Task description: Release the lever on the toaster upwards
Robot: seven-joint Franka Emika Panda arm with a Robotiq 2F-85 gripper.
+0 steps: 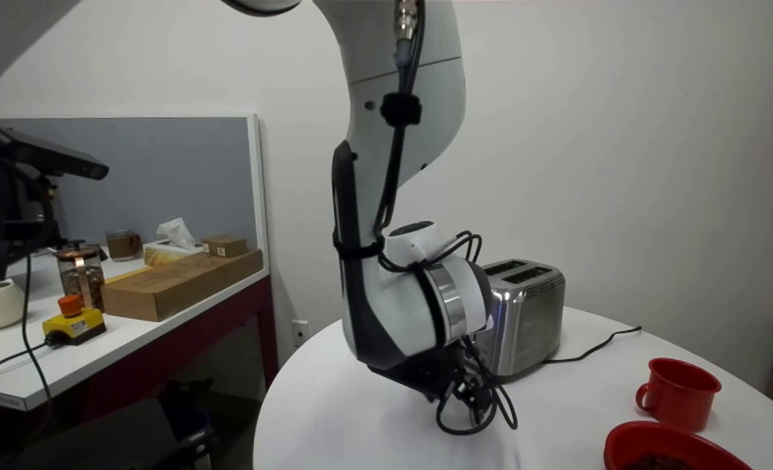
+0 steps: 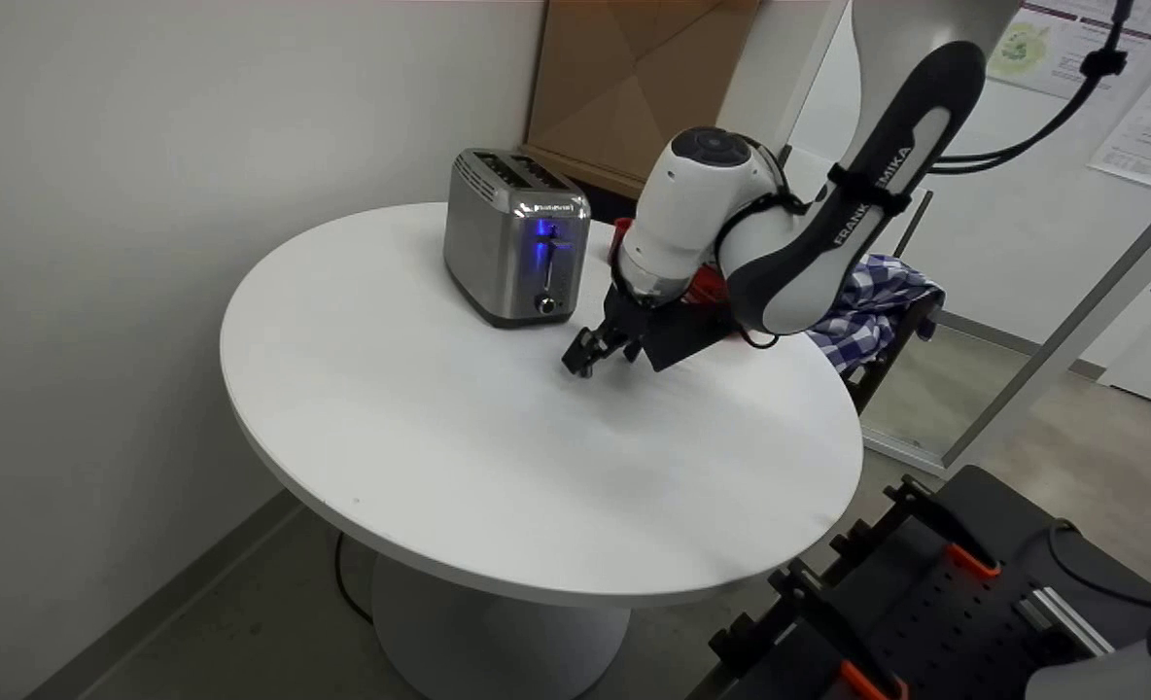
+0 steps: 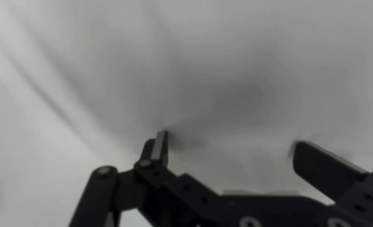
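A silver toaster stands on the round white table; it also shows in an exterior view with its control end facing the camera. The lever sits on that end, in the upper part, beside blue lights, above a round knob. My gripper is low over the table, in front of and beside the control end, apart from the toaster. In the wrist view the gripper has its fingers wide apart with only white tabletop between them. The toaster and lever are out of the wrist view.
A red mug and a red bowl stand on the table near the arm. The toaster's black cord lies behind it. A wall runs beside the table. Loose cables hang at my wrist.
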